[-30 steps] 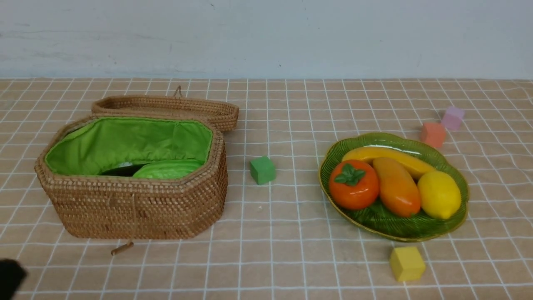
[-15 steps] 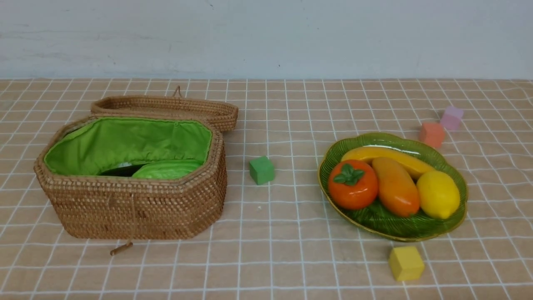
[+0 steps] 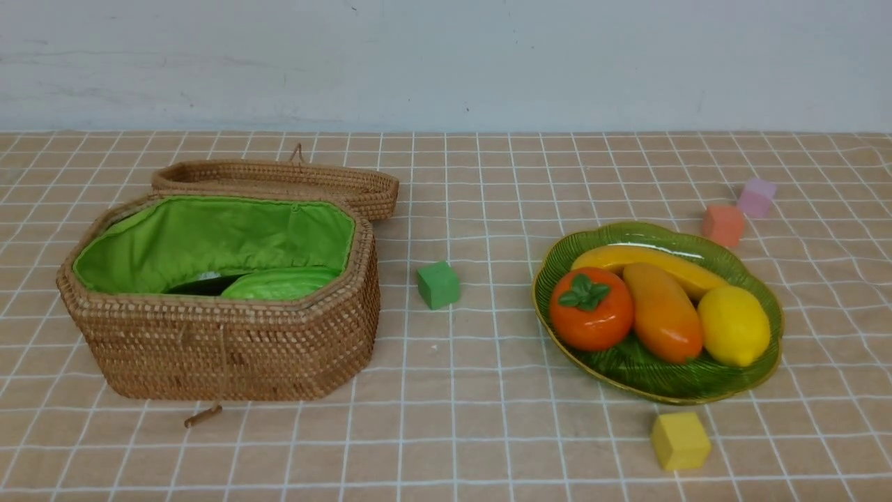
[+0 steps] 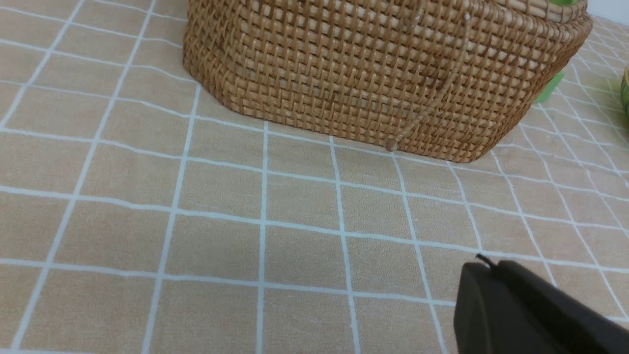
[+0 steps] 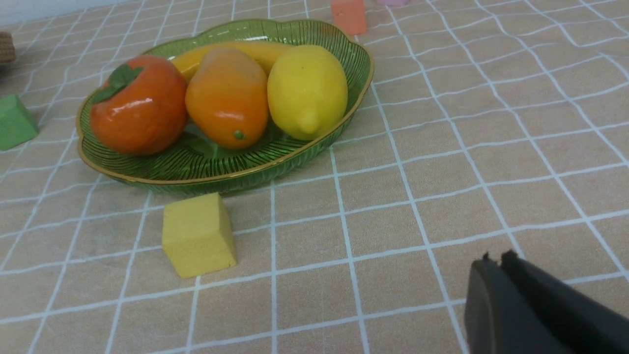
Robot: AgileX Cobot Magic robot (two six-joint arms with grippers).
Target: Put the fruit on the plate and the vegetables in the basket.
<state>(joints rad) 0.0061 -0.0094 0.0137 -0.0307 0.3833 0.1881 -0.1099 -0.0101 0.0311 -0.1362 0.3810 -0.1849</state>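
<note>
The green glass plate [image 3: 759, 362] holds the persimmon [image 3: 591, 308], mango [image 3: 662, 312], lemon [image 3: 734, 325] and banana [image 3: 648, 261]; they also show in the right wrist view, plate [image 5: 206, 169]. The wicker basket [image 3: 230, 341] stands open at left, lid [image 3: 279, 178] folded back. A light green gourd [image 3: 282, 284] and a dark shape beside it lie inside; other vegetables are hidden. Neither gripper shows in the front view. My left gripper [image 4: 484, 265] is shut and empty over the cloth in front of the basket [image 4: 373, 73]. My right gripper [image 5: 494, 260] is shut and empty, near the plate.
Foam cubes lie on the checked cloth: green [image 3: 438, 284] between basket and plate, yellow [image 3: 680, 440] in front of the plate, orange [image 3: 723, 224] and lilac [image 3: 757, 196] behind it. A toggle on a cord [image 3: 203, 415] lies in front of the basket.
A dark arm part at the front view's lower left corner a second ago has gone out of view. The objects have not moved.
</note>
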